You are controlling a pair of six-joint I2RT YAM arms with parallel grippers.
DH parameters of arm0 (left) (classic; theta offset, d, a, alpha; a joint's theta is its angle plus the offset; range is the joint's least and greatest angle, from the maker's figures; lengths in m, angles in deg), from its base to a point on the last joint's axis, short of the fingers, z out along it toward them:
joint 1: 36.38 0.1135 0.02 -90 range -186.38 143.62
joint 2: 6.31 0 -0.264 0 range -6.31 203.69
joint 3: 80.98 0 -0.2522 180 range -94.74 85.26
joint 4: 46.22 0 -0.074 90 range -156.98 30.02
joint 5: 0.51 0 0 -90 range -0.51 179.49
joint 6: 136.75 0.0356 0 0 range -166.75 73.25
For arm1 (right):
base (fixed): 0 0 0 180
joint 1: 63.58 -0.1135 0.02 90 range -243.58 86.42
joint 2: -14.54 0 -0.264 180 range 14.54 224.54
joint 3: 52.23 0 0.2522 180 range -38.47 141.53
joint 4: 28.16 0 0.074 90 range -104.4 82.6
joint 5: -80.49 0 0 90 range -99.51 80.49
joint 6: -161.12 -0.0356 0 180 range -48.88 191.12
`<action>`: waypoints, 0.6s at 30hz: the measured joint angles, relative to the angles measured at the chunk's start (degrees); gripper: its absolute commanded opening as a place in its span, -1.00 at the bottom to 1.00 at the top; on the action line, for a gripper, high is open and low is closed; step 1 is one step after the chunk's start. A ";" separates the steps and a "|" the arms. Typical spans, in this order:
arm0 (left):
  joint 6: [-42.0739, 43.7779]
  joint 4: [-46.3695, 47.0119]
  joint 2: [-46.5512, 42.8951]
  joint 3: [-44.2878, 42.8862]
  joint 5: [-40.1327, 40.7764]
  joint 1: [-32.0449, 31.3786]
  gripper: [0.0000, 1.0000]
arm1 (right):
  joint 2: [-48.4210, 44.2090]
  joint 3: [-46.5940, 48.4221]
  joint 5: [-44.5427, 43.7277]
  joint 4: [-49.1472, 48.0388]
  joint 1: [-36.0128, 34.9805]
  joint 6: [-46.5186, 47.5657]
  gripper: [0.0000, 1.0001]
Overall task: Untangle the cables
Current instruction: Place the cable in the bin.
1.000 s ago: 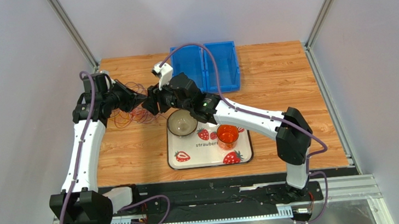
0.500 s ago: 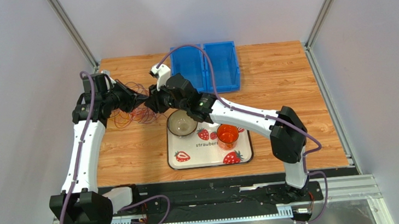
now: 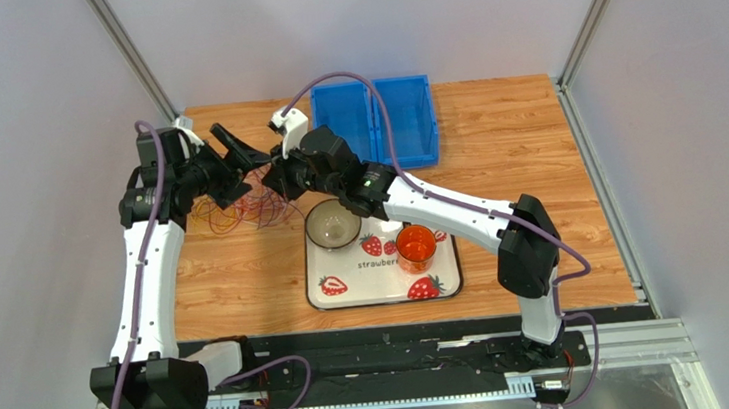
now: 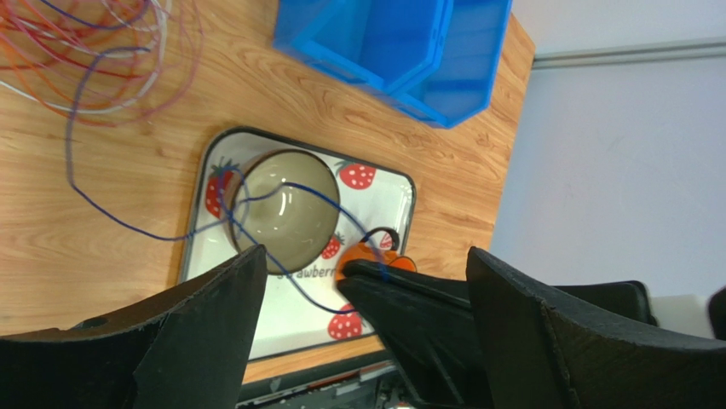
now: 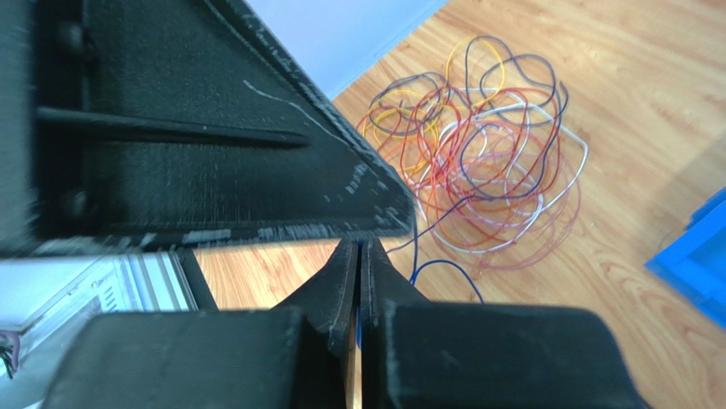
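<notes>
The cables [image 3: 238, 209] lie in a loose tangle of red, orange, white and dark loops on the wooden table, seen too in the right wrist view [image 5: 477, 162] and the left wrist view [image 4: 85, 51]. One thin dark-blue cable [image 4: 166, 239] trails out of the pile across the bowl toward the grippers. My right gripper [image 3: 274, 178] [image 5: 358, 247] is shut on that blue cable [image 5: 445, 262]. My left gripper [image 3: 251, 155] [image 4: 365, 251] stands wide open around the right gripper's tips and holds nothing.
A strawberry-print tray [image 3: 447, 287] carries a grey bowl [image 3: 332, 226] and an orange cup [image 3: 416, 248] just right of the tangle. Two blue bins [image 3: 401, 126] stand at the back of the table. The two grippers sit very close together above the table's left rear.
The left gripper has opened and let go of the cable, drawing back a little. The right gripper has shut on the blue cable.
</notes>
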 measured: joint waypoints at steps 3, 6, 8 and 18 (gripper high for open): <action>2.01 -1.38 -0.98 -1.20 1.42 2.84 0.91 | 0.00 3.37 -0.28 1.36 0.02 1.01 -1.00; 4.28 -3.65 -3.19 -1.79 4.72 4.74 0.90 | 0.00 7.15 -0.44 2.49 0.20 1.95 -1.00; 5.81 -5.07 -5.42 -1.79 7.52 4.98 0.90 | 0.37 10.38 -0.50 3.96 0.42 2.64 -1.00; 13.94 -9.90 -24.09 10.12 16.44 5.01 0.84 | 1.31 22.40 -4.17 7.82 3.50 8.28 -1.00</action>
